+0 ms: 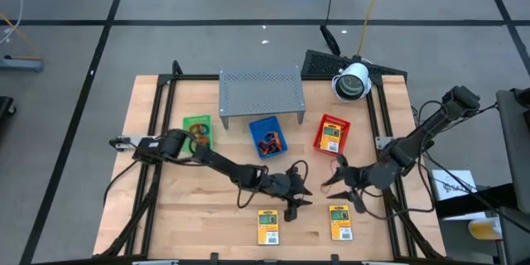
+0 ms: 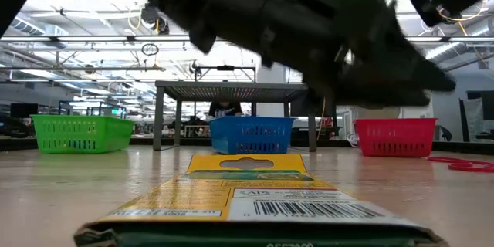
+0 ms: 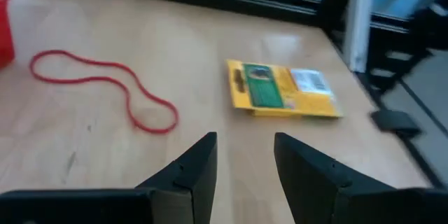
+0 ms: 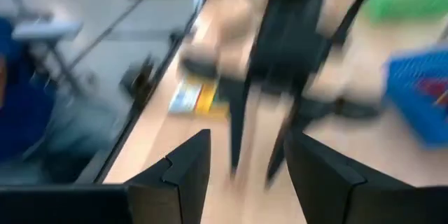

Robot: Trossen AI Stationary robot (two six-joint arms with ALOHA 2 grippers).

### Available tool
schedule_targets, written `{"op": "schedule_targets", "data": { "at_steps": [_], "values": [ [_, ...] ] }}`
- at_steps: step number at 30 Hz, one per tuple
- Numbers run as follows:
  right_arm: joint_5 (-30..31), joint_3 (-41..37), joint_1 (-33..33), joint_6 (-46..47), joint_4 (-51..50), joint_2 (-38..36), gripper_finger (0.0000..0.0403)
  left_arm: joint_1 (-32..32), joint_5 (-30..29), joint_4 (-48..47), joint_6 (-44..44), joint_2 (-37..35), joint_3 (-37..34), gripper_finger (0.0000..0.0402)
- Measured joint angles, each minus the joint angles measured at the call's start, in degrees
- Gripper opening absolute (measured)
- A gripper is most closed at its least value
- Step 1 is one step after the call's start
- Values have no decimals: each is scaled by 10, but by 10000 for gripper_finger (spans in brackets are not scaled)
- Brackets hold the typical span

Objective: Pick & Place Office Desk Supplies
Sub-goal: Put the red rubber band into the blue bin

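From the console, left to right: my left gripper [image 1: 291, 201] hangs low over the wooden table [image 1: 199, 215], fingers parted with nothing between them, just above a yellow packet [image 1: 267, 226] lying flat near the front edge. A second yellow packet [image 1: 340, 222] lies well apart to its right, the one framed ahead of the fingers in the left wrist view beside a thin red rubber-band loop [image 3: 105, 89]. My right gripper [image 1: 338, 177] faces the left one across a short gap, jaws spread and empty.

The packets are flat printed card, glossy, thin at the edges. I judge the pick calls for a straight descent with the fingers straddling the narrow width, since a shallow pinch could skid off the slick face. The loop is limp and would need a pinch on a single strand.

Behind stand ribbed plastic trays, green [image 1: 197, 132], blue [image 1: 267, 135] and red [image 1: 331, 132], in front of a grey perforated metal shelf [image 1: 260, 93].
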Motion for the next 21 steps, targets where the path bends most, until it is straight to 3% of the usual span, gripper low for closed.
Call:
{"op": "schedule_targets", "data": {
  "at_steps": [5, 11, 21],
  "values": [
    [-65, 0, 0, 23, -90, 18, 171, 3, 19, -125, 15, -64, 1, 152],
    [-63, 0, -7, 0, -141, 68, 171, -1, 5, -242, 63, -141, 1, 152],
    [-64, 0, -33, -32, -143, 175, 171, -15, -89, -291, 106, -196, 1, 152]
  ]
}}
